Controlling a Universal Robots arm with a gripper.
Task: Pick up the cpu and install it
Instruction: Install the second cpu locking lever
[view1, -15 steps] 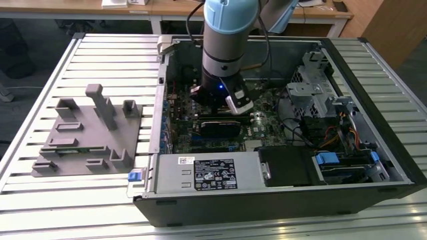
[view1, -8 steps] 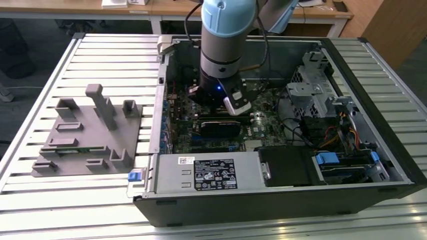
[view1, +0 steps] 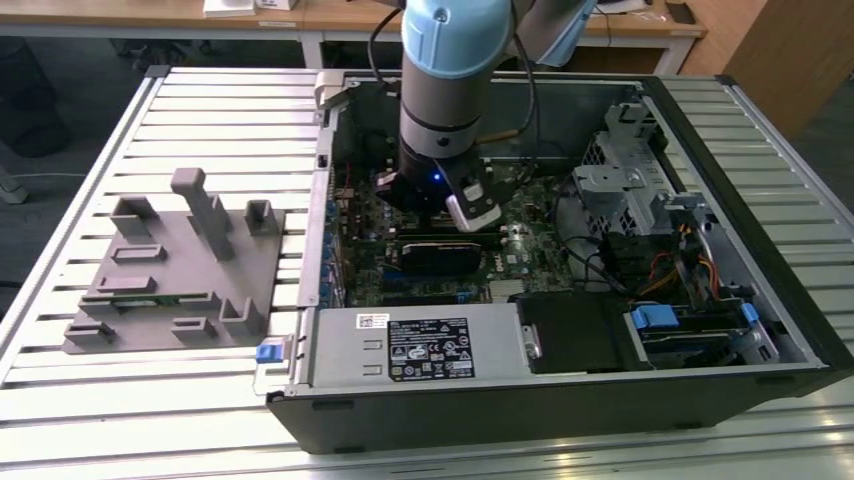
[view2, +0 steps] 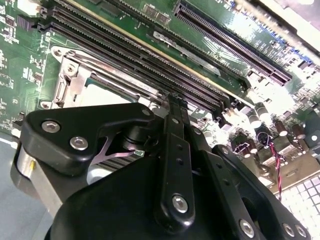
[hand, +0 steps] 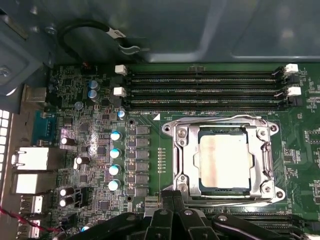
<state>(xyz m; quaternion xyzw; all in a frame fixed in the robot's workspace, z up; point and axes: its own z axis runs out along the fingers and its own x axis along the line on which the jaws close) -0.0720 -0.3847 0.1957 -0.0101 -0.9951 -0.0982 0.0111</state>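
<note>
Hanging low inside the open computer case, the gripper sits just above the motherboard; in the second wrist view its two black fingers are pressed flat against each other with nothing between them — clenched and empty. In the first wrist view the cpu, its pale metal top facing up, lies seated inside the socket frame, ringed by the frame's metal rim. From the cpu, the empty memory slots run across at twelve o'clock, a column of blue-topped capacitors stands at nine o'clock, and the black finger linkage reaches in at about seven o'clock, near the frame's edge but apart from the chip. In the exterior view the grey plastic fixture rests on the slatted table, at nine o'clock from the case — well apart from the arm.
</note>
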